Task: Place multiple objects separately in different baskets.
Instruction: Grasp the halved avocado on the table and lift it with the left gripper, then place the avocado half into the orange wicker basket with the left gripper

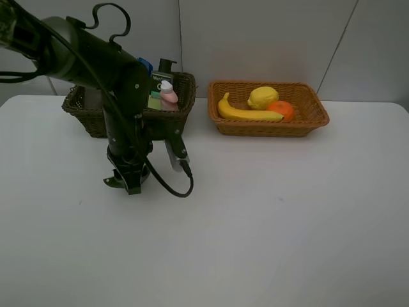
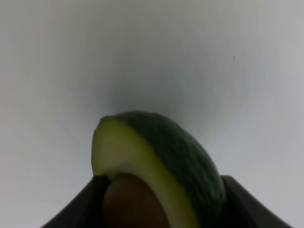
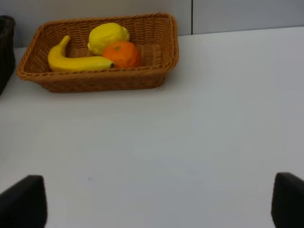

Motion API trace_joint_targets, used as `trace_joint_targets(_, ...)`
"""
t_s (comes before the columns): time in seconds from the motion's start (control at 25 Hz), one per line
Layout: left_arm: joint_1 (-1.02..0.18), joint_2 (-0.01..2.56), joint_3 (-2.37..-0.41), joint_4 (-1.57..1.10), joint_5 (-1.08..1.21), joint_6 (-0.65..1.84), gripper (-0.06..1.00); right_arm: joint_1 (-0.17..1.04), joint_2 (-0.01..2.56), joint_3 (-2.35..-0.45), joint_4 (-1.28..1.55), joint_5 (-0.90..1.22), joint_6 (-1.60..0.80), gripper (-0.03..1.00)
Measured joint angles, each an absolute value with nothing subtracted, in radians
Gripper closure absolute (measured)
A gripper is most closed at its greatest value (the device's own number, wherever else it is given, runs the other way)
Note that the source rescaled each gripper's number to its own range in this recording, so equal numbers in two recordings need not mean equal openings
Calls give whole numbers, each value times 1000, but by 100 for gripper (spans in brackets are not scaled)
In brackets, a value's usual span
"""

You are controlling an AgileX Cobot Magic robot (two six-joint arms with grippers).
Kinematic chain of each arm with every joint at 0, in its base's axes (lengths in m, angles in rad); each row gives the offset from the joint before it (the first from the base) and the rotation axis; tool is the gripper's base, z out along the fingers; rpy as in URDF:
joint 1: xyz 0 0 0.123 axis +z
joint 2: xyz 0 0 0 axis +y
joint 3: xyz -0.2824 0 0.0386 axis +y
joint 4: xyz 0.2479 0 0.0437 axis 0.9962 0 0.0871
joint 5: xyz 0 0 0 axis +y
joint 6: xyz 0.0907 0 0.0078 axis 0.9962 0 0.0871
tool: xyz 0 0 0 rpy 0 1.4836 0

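avocado (image 2: 161, 166): pinched in left tool (image 1: 130, 181), low over counter (image 1: 268, 230)
tan basket (image 1: 317, 112): rightward, behind
right tool (image 3: 156, 202): spread, empty

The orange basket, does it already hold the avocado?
No. The orange basket holds only a banana, a lemon and an orange; the avocado sits between the left claw's fingers.

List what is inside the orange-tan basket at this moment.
The orange-tan basket holds a banana, a lemon and an orange, all touching. The basket floor beneath them, and anything small behind the lemon, is covered from view.
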State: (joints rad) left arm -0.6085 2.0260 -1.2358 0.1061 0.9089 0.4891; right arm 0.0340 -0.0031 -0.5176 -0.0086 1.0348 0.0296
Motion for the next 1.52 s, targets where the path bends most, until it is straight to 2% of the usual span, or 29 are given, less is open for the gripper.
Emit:
trace_joint_targets(0.36, -668, 2025, -1457, 73, 969, 399, 34, 34, -3, -518, -9, 1035, 30, -3)
trace_joint_targets(0.68, -687, 2025, -1607, 32, 896, 399, 34, 34, -3, -518, -9, 1035, 30, -3)
trace_joint_targets(1.04, -689, 2043, -1638, -11, 531, 399, 34, 34, -3, -518, -9, 1035, 30, -3)
trace_joint_targets(1.52, -689, 2191, -1638, -31, 23, 399, 34, 34, -3, -518, -9, 1035, 30, -3)
